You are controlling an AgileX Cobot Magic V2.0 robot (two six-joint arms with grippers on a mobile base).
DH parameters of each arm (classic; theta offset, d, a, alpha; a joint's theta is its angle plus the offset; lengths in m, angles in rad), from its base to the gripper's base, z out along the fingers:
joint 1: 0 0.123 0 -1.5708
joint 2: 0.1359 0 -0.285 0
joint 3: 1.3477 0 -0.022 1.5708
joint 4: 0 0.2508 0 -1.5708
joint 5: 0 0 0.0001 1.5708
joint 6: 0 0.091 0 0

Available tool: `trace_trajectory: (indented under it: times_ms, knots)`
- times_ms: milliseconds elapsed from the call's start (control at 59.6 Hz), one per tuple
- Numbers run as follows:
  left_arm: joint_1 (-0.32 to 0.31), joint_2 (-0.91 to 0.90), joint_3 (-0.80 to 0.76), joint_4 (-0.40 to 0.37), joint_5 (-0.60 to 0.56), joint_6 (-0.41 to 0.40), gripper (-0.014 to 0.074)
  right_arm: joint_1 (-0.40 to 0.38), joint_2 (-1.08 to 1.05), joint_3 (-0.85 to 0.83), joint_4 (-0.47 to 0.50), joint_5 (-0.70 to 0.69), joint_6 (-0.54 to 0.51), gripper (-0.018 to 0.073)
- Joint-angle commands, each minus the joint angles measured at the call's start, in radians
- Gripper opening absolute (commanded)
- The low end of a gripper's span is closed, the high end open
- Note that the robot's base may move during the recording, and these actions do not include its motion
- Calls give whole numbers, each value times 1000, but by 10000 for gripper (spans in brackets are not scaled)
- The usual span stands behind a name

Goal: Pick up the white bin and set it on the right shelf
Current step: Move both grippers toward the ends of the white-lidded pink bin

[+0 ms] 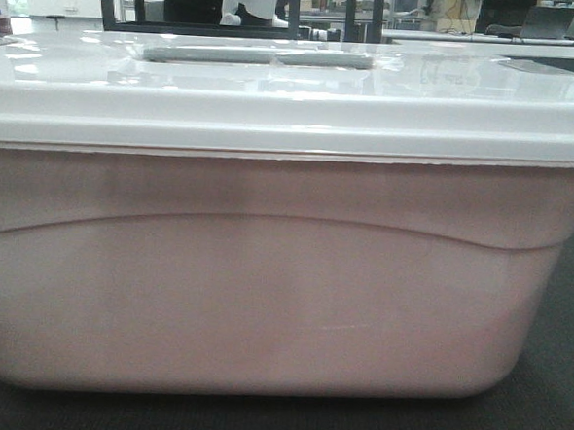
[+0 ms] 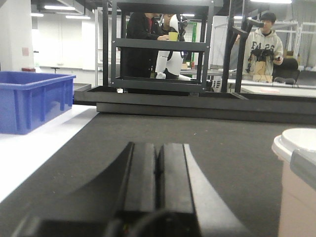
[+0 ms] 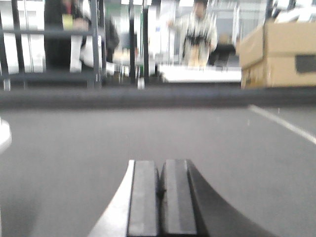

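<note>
The white bin fills the front view: a translucent pinkish-white tub with a curved moulded line, a glossy white lid and a grey handle. It stands on a dark mat. Its corner shows at the right edge of the left wrist view, and a sliver of its lid shows at the left edge of the right wrist view. My left gripper is shut and empty, left of the bin. My right gripper is shut and empty, right of the bin. The right shelf is not in view.
A blue bin sits on a white surface at the left. A dark metal rack stands beyond the mat, with people behind it. A cardboard box sits at the far right.
</note>
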Motion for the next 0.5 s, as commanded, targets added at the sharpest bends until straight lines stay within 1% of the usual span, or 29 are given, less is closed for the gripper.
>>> trace_trajectory:
  times_ms: [0,50,101,134,151,201,235,268,319,386,436,470,487]
  knots:
    - [3,-8,-110,-34,-31,-9,-118,-4,-1,-81,68,-129,1,69]
    - [3,-6,-191,-15,70,-9,-113,-4,11,-153,99,-83,1,69]
    - [3,10,-294,24,166,-9,-113,-4,36,-250,107,3,1,69]
    - [3,31,-360,28,234,-9,-113,-4,63,-314,106,58,1,69]
    - [3,41,-385,23,272,-9,-113,-4,83,-339,106,79,1,69]
    - [1,94,-496,-27,378,-9,-111,-4,151,-448,104,170,1,72]
    - [1,127,-551,-57,442,-9,-106,-4,184,-493,104,201,1,83]
    - [1,156,-592,-67,489,-9,-90,-4,220,-543,104,224,1,102]
    - [1,212,-655,-72,571,-9,-46,-4,284,-604,104,253,1,153]
    - [1,286,-725,-72,646,-9,42,-1,372,-665,105,263,1,259]
    - [1,351,-758,-72,685,-9,148,0,435,-692,105,254,1,340]
    - [1,391,-773,-75,692,-9,206,0,469,-703,105,253,1,394]
    - [1,408,-780,-82,696,-9,248,0,493,-711,105,253,1,414]
